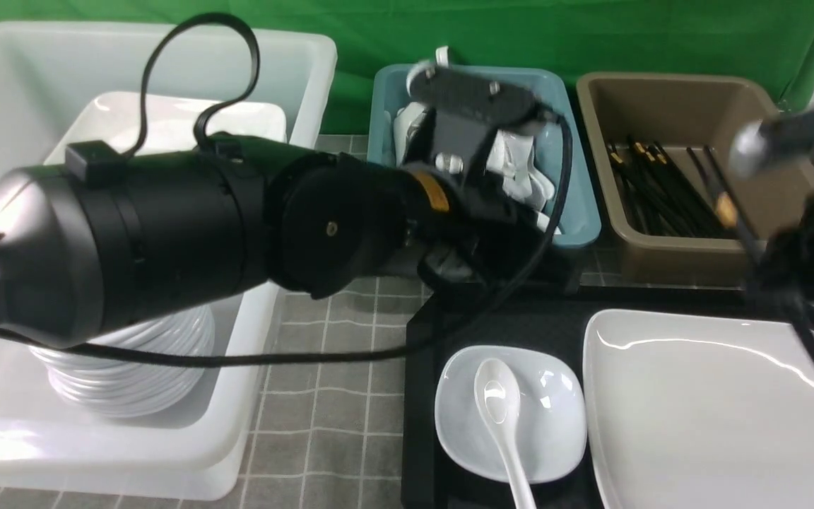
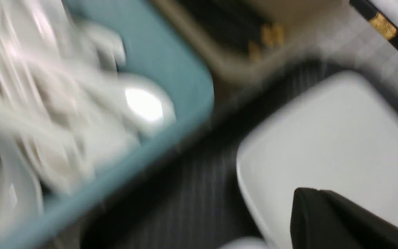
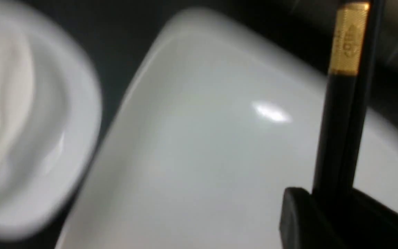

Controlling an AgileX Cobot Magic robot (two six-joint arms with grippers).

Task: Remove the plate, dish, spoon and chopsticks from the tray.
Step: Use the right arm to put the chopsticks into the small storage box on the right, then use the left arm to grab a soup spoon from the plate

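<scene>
Nearest, the left arm (image 1: 167, 233) spans the foreground; its tool (image 2: 314, 195) is closed and empty. The right tool (image 3: 318, 195) is pinched on the chopsticks (image 3: 340, 135), slanting above the plate (image 1: 718, 417). Placement calls for a firm grip, sticks aligned and clear of the brown bin (image 1: 661, 244)'s rim, then low release. Beside the plate, the dish (image 1: 552, 424) bears the spoon (image 1: 497, 403).

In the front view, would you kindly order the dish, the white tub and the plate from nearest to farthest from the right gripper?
1. Plate: beneath the right gripper.
2. Dish: just left of the plate.
3. White tub: far left, beyond the tray.
</scene>
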